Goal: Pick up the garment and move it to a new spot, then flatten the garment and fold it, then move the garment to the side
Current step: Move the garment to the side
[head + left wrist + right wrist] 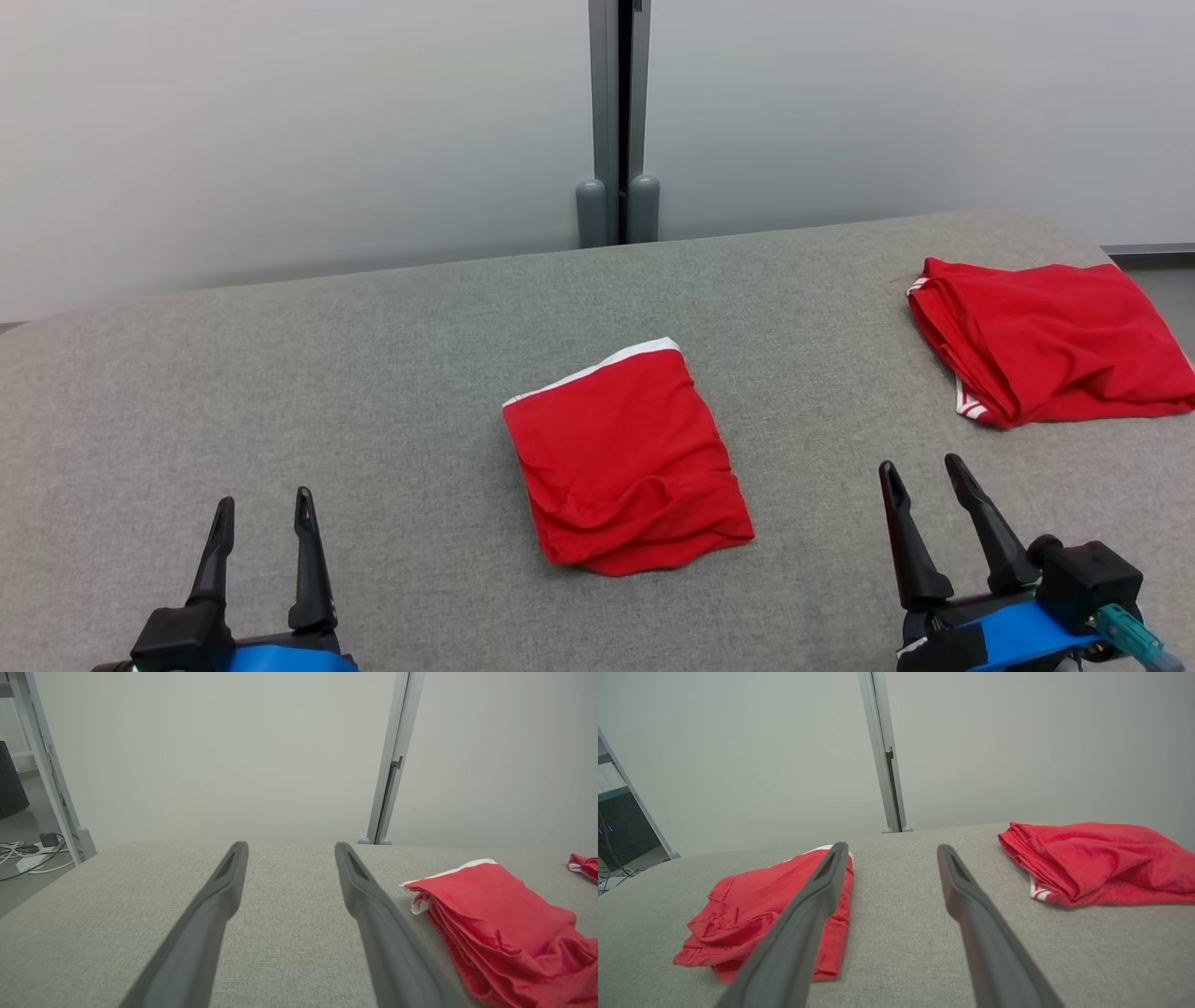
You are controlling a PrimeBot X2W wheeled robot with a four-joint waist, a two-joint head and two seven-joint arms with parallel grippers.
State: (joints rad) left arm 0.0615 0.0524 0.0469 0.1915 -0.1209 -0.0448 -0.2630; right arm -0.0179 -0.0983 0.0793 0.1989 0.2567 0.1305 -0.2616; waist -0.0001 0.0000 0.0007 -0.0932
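Observation:
A folded red garment (624, 457) with a white band along its far edge lies flat near the middle of the grey padded table (373, 373). The left wrist view has this garment (495, 924) to the right of my fingers, and the right wrist view has the garment (756, 910) to their left. My left gripper (264, 509) rests open at the lower left, well apart from it. At the lower right my right gripper (924, 471) stands open too, with nothing between its fingers.
A second folded red garment (1050, 341) with white stripes lies at the table's far right; the right wrist view shows this second garment (1092, 861) too. A grey post (618, 121) and pale wall panels stand behind the table. Cables (28, 854) lie on the floor to the left.

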